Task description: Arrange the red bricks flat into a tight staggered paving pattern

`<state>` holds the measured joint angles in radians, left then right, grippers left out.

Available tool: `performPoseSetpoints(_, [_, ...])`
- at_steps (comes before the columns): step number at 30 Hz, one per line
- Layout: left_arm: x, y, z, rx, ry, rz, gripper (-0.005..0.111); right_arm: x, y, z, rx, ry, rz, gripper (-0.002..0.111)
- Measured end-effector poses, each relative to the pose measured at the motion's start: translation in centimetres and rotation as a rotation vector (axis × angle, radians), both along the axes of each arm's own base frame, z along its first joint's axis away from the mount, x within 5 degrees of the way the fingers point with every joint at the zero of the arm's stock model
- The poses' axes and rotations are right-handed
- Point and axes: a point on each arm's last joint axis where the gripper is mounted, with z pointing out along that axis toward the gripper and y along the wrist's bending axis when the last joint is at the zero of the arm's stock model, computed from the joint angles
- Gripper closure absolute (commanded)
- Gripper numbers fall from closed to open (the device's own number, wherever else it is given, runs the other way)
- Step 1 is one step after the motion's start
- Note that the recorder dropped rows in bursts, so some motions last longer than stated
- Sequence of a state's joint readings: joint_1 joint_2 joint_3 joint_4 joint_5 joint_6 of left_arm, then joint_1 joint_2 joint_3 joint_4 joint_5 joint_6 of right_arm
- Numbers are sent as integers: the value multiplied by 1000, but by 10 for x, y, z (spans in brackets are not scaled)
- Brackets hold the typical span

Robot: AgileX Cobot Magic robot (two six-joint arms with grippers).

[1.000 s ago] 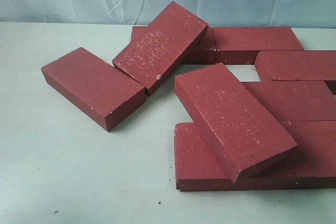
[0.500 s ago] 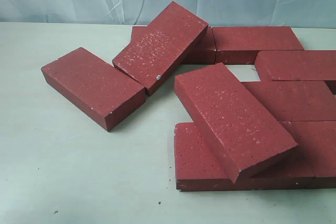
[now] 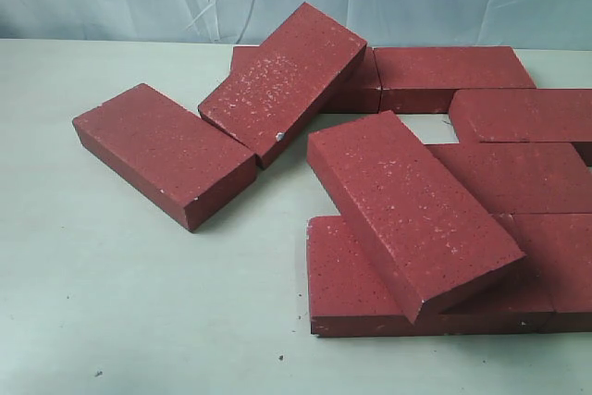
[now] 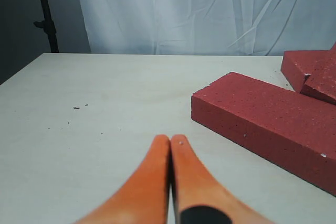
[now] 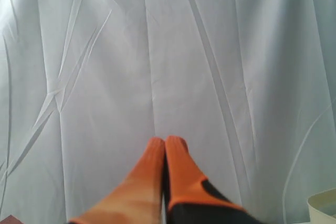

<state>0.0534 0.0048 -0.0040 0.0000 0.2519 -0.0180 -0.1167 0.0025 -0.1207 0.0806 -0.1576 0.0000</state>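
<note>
Exterior view: logging the red bricks sitting on the pale table as a loose cluster, not as paving. Counting about nine, while losing some past the right edge.

Noting several lying flat toward the back and right, among them the back-row brick and the right-hand brick. Running roughly parallel, but showing a bare patch of table between them.

Noting two riding on others: the near tilted brick resting askew across the front brick, and the far tilted brick leaning up on a back-row neighbour. Noting the loose brick lying flat at an angle on the left, touching or nearly touching the far tilted brick at one corner; not managing to tell which.

Left wrist view: finding the left gripper hovering well above bare table, orange jaws pressed together and gripping nothing, near the loose brick but apart from it.

Right wrist view: finding the right gripper pointing at the white curtain, jaws likewise closed against each other, carrying nothing.

Judging progress as early, with a partial flat bed at most. Leaving to do:
- Setting both tilted bricks down flat.
- Bringing the loose brick in and squaring every brick.
- Closing the gaps and offsetting neighbouring rows.
</note>
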Motion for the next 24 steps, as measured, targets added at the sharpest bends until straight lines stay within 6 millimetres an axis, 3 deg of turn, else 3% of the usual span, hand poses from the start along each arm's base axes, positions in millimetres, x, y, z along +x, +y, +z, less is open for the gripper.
performPoseSetpoints(17, [0,0,0,0,0,0,107,8,2,95,7,213,25,109])
performPoseSetpoints(24, [0,0,0,0,0,0,107,8,1,103,-2,180,20,109])
